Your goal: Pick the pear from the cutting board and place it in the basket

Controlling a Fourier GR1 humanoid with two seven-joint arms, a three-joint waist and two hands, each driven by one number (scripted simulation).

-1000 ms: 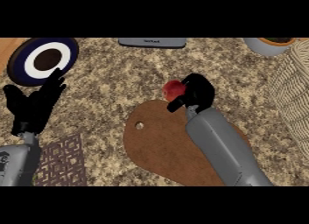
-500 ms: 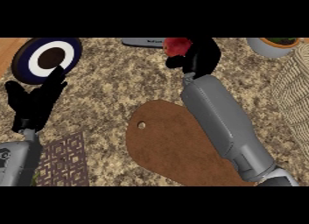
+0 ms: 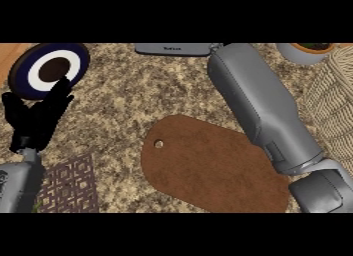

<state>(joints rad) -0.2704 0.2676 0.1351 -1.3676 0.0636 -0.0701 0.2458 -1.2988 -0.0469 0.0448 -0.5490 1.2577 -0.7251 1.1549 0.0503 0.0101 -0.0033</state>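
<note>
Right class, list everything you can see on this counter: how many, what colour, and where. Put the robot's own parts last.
Board: one, brown, centre, bare.
Plate: one, dark blue and white with brown middle, upper left.
Basket: one, tan wicker, right edge.
Pot: one, grey, top right.
Grey object: one, top centre, partly cut off.
Mat: one, dark patterned, lower left.
Pear: not visible.
Left hand: black, open, left side.
Right forearm: grey, reaching to the top edge; its hand out of view.

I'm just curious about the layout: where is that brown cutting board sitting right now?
In the head view the cutting board lies low at the centre of the counter, under the right forearm, with the resting left hand to its left.
</note>
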